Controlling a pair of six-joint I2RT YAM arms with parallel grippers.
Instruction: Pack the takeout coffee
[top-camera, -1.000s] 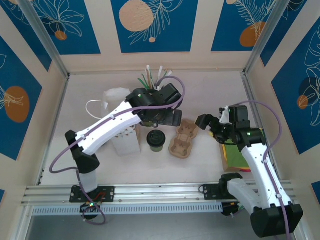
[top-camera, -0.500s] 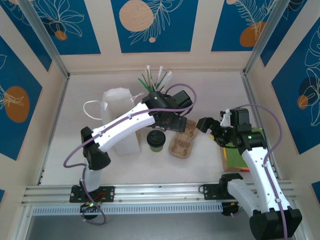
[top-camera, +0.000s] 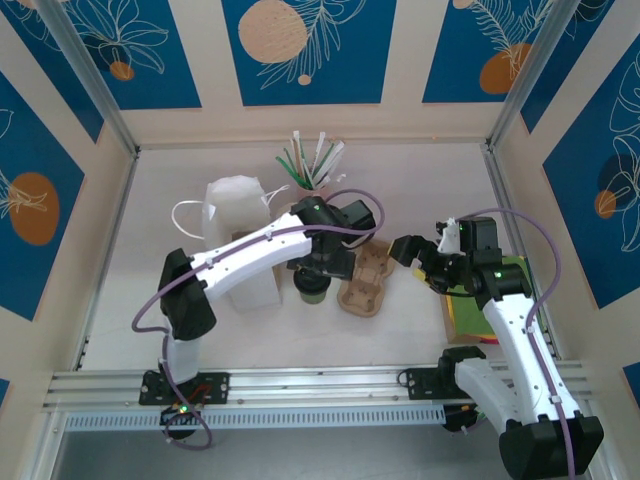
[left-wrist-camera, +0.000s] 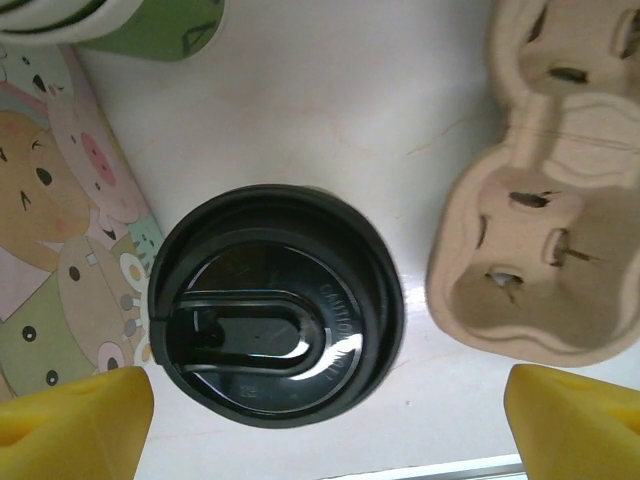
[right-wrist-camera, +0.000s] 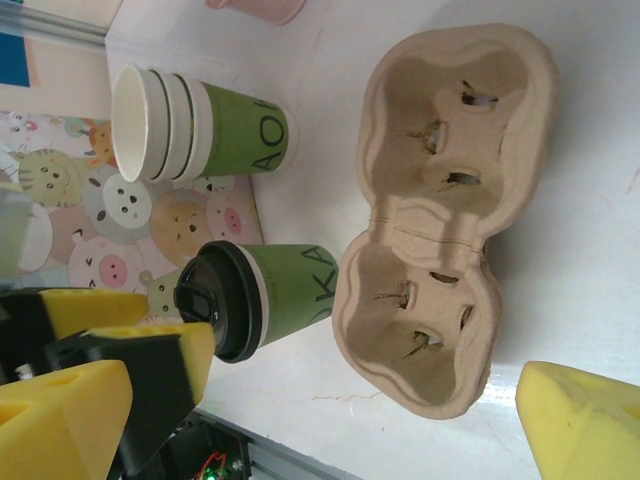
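Observation:
The takeout coffee (left-wrist-camera: 275, 305), a green cup with a black lid, stands upright on the white table between the patterned bag and the cardboard cup carrier (left-wrist-camera: 540, 200). My left gripper (left-wrist-camera: 320, 425) hangs open right over the lid, its yellow fingertips (left-wrist-camera: 70, 420) wide apart and clear of the cup. From above, the left gripper (top-camera: 318, 262) covers only the back part of the coffee's lid. My right gripper (top-camera: 410, 250) is open, just right of the carrier (top-camera: 365, 280), holding nothing. Its wrist view has the coffee (right-wrist-camera: 270, 295) beside the carrier (right-wrist-camera: 440, 210).
A stack of lidless green cups (right-wrist-camera: 200, 125) stands upright behind the coffee. A white paper bag (top-camera: 240, 240) stands to the left. A pink cup of straws (top-camera: 312, 165) sits at the back. A green and yellow flat item (top-camera: 480, 312) lies under the right arm.
My left arm has swung forward from near the straws and brought its gripper down over the coffee's lid. The right gripper shifted only slightly.

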